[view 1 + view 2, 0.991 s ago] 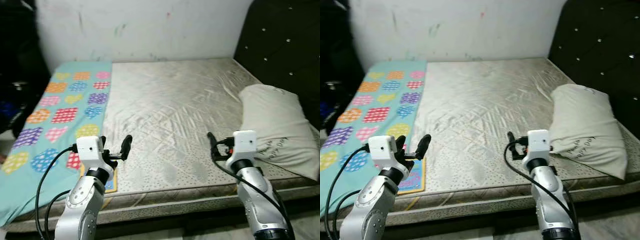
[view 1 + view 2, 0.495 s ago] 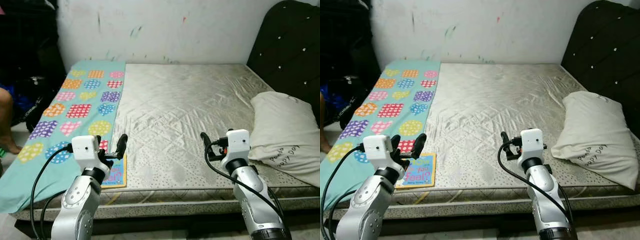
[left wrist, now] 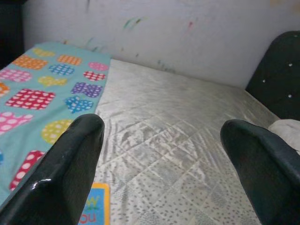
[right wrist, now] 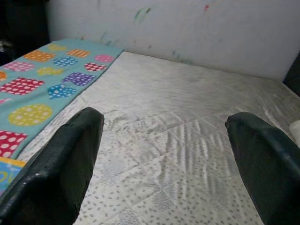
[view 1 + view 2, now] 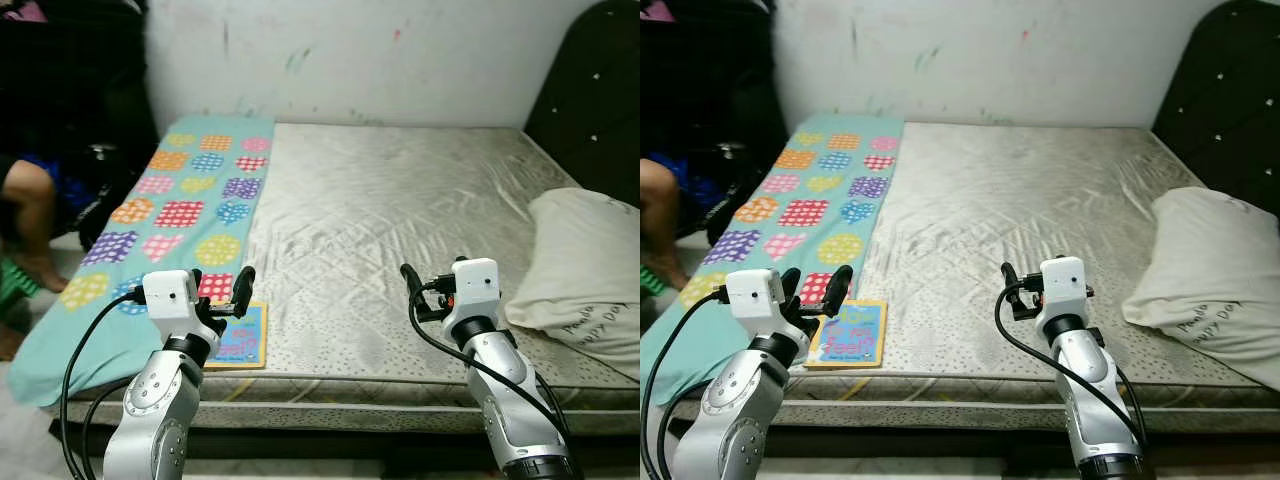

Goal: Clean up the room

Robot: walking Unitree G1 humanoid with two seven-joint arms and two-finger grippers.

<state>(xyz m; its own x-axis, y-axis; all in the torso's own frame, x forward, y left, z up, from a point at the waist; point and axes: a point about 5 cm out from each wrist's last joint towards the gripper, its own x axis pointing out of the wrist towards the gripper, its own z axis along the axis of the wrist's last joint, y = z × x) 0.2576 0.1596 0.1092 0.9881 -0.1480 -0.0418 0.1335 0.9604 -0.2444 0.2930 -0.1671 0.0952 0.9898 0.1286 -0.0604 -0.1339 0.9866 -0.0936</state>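
You face the bare mattress [image 5: 400, 210], with a pillow [image 5: 585, 265] at its right end and a patterned blanket [image 5: 150, 230] along the left. The book [image 5: 848, 332] lies flat at the near edge, so a shallow reach may push it off. Your left gripper [image 5: 812, 291] and right gripper [image 4: 164, 154] hover spread and empty.

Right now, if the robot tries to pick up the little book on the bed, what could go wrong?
The book lies flat at the mattress edge, so the left end effector, open above it, might nudge it off onto the floor instead of gripping it.

One side of the book seems to touch the spotted blanket, which could get pinched along with it.

A person's leg is beside the bed on that side, so a swinging arm needs care.
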